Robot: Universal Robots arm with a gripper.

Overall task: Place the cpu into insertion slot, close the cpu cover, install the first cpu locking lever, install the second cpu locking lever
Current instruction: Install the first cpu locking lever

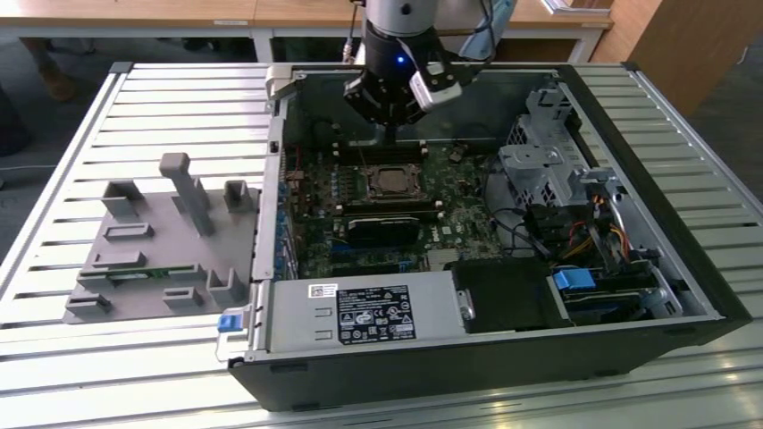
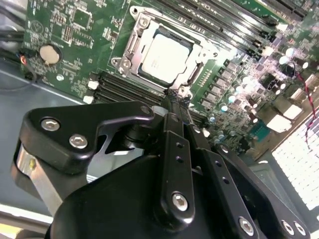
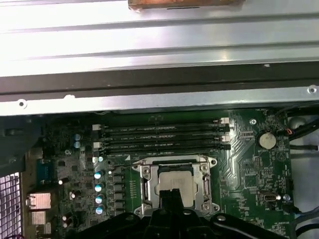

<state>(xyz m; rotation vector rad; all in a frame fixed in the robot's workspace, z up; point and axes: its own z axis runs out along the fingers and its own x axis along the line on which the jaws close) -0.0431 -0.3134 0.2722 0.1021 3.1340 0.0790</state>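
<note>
The cpu (image 2: 164, 54) lies flat in the insertion slot (image 2: 130, 46) on the green motherboard, its silver-grey top showing. The cpu cover (image 3: 205, 178), a silver frame, lies down around it. In the exterior view the cpu (image 1: 391, 181) sits mid-board inside the open computer case. My gripper (image 1: 390, 138) hangs just above the board, over the memory slots at the socket's far edge. Its black fingers (image 2: 173, 124) are shut together with nothing between them, their tip close to the socket's rim. In the first wrist view the gripper (image 3: 169, 196) overlaps the cpu (image 3: 179, 180). I can make out the locking levers.
Long black memory slots (image 3: 162, 137) run beside the socket. A black block (image 1: 384, 231) sits on its near side. The case wall (image 3: 159, 94) rises close behind the gripper. Drive cages and cables (image 1: 560, 197) crowd the exterior view's right. A grey fixture tray (image 1: 161, 241) stands outside the case.
</note>
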